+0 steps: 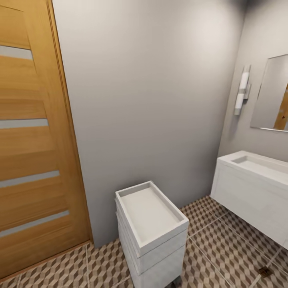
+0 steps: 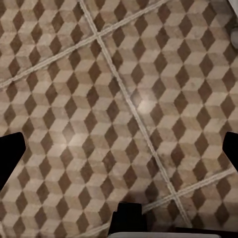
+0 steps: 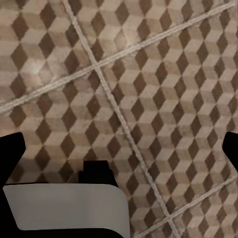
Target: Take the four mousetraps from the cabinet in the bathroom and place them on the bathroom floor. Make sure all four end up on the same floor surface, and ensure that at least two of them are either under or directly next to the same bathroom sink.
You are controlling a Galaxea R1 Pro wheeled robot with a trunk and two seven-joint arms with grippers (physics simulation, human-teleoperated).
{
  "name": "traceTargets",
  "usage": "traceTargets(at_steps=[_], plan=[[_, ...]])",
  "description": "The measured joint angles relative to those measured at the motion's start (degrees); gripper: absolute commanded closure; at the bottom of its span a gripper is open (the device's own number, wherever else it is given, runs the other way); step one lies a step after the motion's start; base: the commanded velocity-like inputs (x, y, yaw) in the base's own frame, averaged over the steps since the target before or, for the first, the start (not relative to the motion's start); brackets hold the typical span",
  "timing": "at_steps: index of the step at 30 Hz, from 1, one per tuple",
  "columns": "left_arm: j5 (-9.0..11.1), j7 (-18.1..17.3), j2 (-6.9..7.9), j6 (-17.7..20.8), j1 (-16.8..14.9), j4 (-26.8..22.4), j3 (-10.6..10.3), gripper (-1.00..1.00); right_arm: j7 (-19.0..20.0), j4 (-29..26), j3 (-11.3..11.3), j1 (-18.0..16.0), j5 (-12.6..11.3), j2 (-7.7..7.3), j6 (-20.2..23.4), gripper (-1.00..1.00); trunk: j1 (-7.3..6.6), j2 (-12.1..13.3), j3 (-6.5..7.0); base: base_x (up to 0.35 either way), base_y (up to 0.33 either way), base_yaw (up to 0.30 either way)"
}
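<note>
Above the bathroom floor (image 2: pixel 148 99), both grippers hang with fingers spread and nothing between them.

Left gripper (image 2: pixel 119 148) and right gripper (image 3: pixel 119 144) each show dark fingertips at opposite edges of their wrist views, jaws wide apart over cube-patterned tiles and pale grout lines. From the head view, a small white drawer unit (image 1: pixel 152 228) stands on the tiles against the grey wall, the bathroom sink (image 1: pixel 256 166) at the right under a mirror (image 1: pixel 274 96), a wooden door (image 1: pixel 34 140) at the left. No writing or label is readable anywhere.
</note>
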Motion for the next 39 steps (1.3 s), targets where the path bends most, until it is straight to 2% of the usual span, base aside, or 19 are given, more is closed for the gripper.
traceTargets(at_steps=[39], plan=[[-0.09,-0.01,0.01,0.0,0.0,0.01,-0.05,-1.0,0.0,-0.07,0.0,0.0,0.16,-0.34,-0.02,-1.0,0.0,0.0,0.0,0.0,0.0,0.286]])
